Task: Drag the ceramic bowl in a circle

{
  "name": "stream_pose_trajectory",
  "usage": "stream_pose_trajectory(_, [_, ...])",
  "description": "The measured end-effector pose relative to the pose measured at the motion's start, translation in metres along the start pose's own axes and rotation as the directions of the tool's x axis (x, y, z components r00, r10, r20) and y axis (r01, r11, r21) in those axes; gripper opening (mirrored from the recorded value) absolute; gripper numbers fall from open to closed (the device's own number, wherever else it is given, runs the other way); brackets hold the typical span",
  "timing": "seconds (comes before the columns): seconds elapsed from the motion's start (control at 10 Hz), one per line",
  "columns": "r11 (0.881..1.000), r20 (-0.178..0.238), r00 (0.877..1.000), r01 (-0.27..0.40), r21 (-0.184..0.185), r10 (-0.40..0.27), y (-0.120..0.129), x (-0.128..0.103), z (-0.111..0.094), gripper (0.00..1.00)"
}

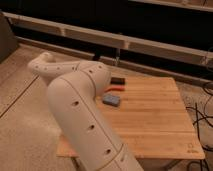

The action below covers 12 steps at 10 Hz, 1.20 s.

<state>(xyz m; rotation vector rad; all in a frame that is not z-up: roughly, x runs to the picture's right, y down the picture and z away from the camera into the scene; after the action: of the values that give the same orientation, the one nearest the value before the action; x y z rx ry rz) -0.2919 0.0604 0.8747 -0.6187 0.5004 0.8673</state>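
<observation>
White arm point(80, 115) bent over wooden table point(150, 125), blue block point(112, 100) beside it, gripper hidden behind the arm (grip cannot be told)

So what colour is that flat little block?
The block is blue, seen in the camera view; the gripper is out of sight.

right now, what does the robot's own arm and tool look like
The arm is a thick, glossy cream-white shell made of rounded tube-like links with smooth, bulging joints. A row of small dark round holes runs along its side. No cables, labels or logos show on it. The tool is not in view; it seems to be hidden behind the arm's own links at the left, so its look cannot be told.
</observation>
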Motion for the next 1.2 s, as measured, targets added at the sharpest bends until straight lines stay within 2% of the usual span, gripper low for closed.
stream_pose_trajectory(0.2, [0.995, 0.024, 0.997, 0.076, -0.06, -0.075, 0.052, -0.008, -0.009, 0.0])
stream_pose_trajectory(0.4, [0.987, 0.06, 0.991, 0.124, -0.105, -0.118, 0.08, -0.003, -0.02, 0.0])
stream_pose_trajectory(0.6, [0.976, 0.103, 0.983, 0.167, -0.143, -0.153, 0.101, 0.014, -0.031, 0.0])
stream_pose_trajectory(0.9, [0.967, 0.148, 0.977, 0.181, -0.18, -0.156, 0.104, 0.055, -0.04, 0.0])
stream_pose_trajectory(1.2, [0.975, 0.174, 0.98, 0.13, -0.179, -0.099, 0.071, 0.094, -0.043, 0.0])
